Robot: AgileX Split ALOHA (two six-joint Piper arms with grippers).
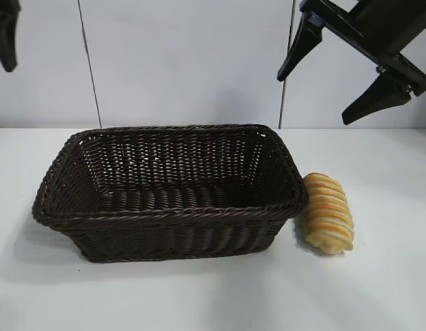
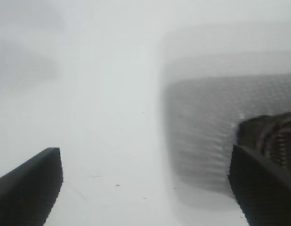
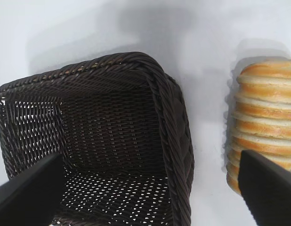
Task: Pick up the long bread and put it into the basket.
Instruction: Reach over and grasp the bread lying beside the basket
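Note:
The long bread (image 1: 328,212), a ridged golden loaf striped orange and cream, lies on the white table just off the right end of the dark brown wicker basket (image 1: 75,193). The basket is empty. My right gripper (image 1: 323,89) hangs open high above the basket's right end and the bread, holding nothing. Its wrist view shows the basket's corner (image 3: 176,117) and the bread (image 3: 263,122) below, between the spread fingers. My left gripper (image 1: 5,58) is moving at the top left, high above the table; its wrist view shows its fingers (image 2: 28,188) wide apart.
The white table (image 1: 378,289) extends in front of and to the right of the bread. A pale wall with vertical seams stands behind. In the left wrist view a bit of the basket rim (image 2: 272,132) shows beside one finger.

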